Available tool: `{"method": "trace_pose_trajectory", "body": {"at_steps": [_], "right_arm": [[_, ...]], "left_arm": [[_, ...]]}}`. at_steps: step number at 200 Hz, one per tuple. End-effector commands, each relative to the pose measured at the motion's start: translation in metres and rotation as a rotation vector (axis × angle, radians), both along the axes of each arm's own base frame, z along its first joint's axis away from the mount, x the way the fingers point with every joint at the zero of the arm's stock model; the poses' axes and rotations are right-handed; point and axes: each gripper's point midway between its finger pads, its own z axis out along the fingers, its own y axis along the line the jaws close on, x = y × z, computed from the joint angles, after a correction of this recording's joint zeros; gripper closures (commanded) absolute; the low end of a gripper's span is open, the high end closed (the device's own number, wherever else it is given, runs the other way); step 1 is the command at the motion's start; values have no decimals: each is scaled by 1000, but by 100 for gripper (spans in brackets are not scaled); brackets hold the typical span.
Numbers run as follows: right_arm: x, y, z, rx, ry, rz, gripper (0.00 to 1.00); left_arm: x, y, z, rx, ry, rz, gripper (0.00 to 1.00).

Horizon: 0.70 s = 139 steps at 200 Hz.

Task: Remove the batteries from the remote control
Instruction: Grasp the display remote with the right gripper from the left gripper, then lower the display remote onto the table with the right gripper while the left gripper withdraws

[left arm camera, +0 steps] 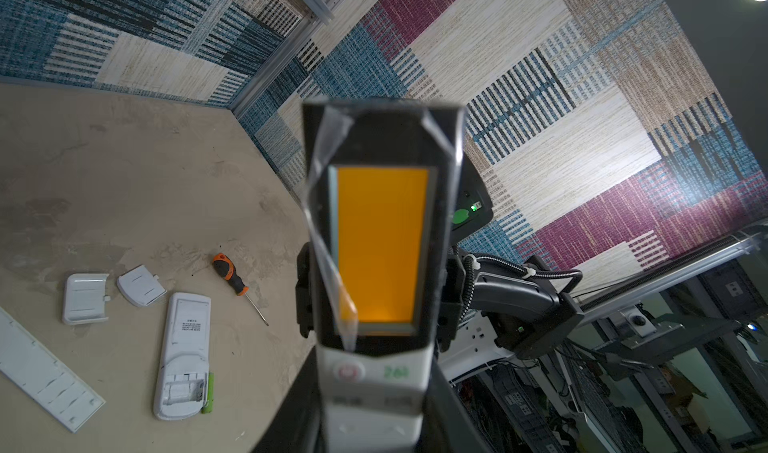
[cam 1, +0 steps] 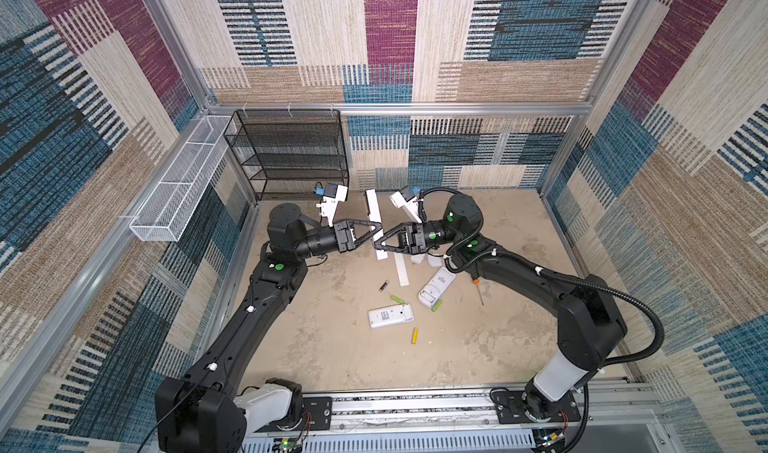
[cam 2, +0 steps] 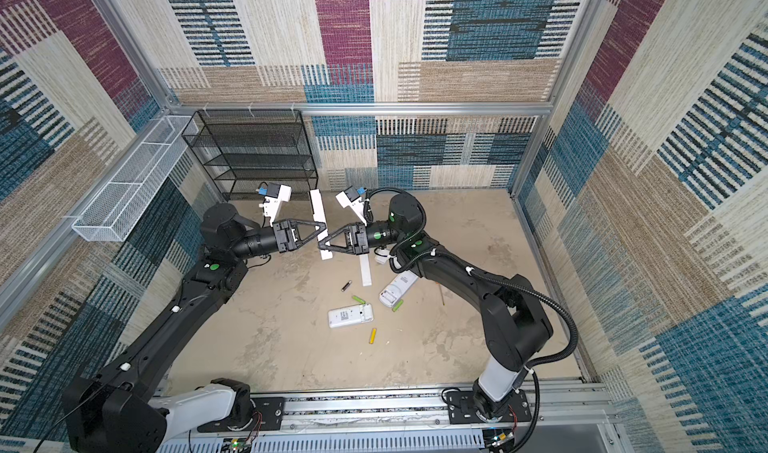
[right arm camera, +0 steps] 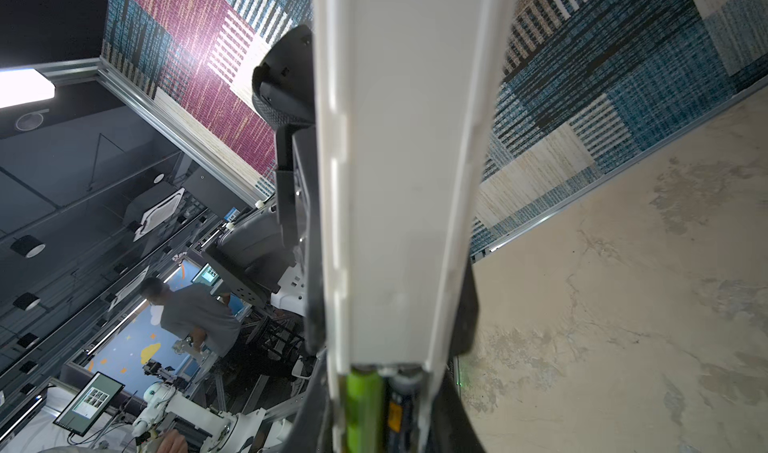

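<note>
Left hand [cam 1: 377, 226] and right hand [cam 1: 377, 242], each clamped across the upright remote control [cam 1: 372, 208]. In its open bay, close by the right hand: green battery [right arm camera: 362, 405], black battery [right arm camera: 400, 409]. Light, rigid, slippery cylinders, probably spring-seated; lever out at an exposed end. Loose batteries [cam 1: 414, 335] lie on the counter [cam 1: 332, 355] below both hands.

Both top views look steeply down on the whole tabletop [cam 1: 332, 368]. Both wrist cameras closely face one remote control [left arm camera: 380, 264].

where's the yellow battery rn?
In both top views the yellow battery lies loose on the table near mid-scene, just robot-side of the nearer back-up white remote, not touching it.
</note>
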Motion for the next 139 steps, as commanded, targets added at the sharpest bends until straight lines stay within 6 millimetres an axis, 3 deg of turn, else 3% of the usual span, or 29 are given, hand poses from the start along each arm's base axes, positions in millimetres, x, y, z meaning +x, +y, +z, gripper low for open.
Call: {"method": "trace_pose_trajectory", "body": {"at_steps": [1, 26, 82, 104, 139], "right_arm": [[20, 10, -9, -61, 37, -104, 100], [52, 10, -38, -201, 107, -281, 100], [76, 10, -91, -394, 134, -449, 100], [56, 24, -130, -561, 60, -450, 100], [-7, 54, -211, -795, 70, -326, 100]], "left_arm": [[0, 21, -35, 198, 9, 164, 17], [-3, 47, -62, 370, 48, 294, 1], [-19, 130, -111, 724, 159, 655, 1], [-32, 156, -121, 801, 184, 755, 1], [-58, 182, -135, 897, 265, 830, 1]]}}
